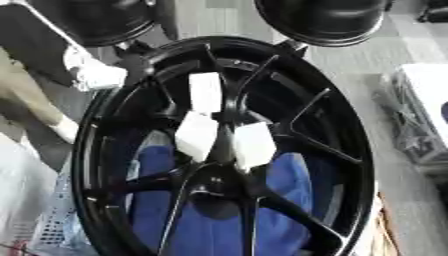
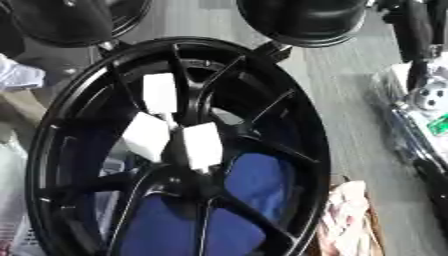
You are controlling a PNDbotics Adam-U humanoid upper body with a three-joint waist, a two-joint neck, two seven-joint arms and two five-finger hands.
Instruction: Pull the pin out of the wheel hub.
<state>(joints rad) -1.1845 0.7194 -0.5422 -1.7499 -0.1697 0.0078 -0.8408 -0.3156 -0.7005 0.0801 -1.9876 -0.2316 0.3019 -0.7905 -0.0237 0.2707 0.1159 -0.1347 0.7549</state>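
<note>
Black wheel hub [image 1: 223, 150] fills view, lying flat, face up. Three white blocks [image 1: 206, 92] sit at spoke centre; we cannot tell which is pin. We judge hub heavy, rigid; pin small, stiff: pinch exposed end. Left hand visible at upper left, state untellable.

The setting reads as a workshop or industrial test area. A large black alloy wheel rim [image 1: 223, 150] lies flat, face up, filling most of the view. The floor [image 2: 350, 100] behind it is bare grey, plank-patterned. To the right, a cluttered bench or rack [image 2: 420, 120] carries cables and equipment. Blue fabric [image 1: 210, 220] shows through the spokes. Two black rounded housings [image 1: 324, 20] sit at the far edge.
</note>
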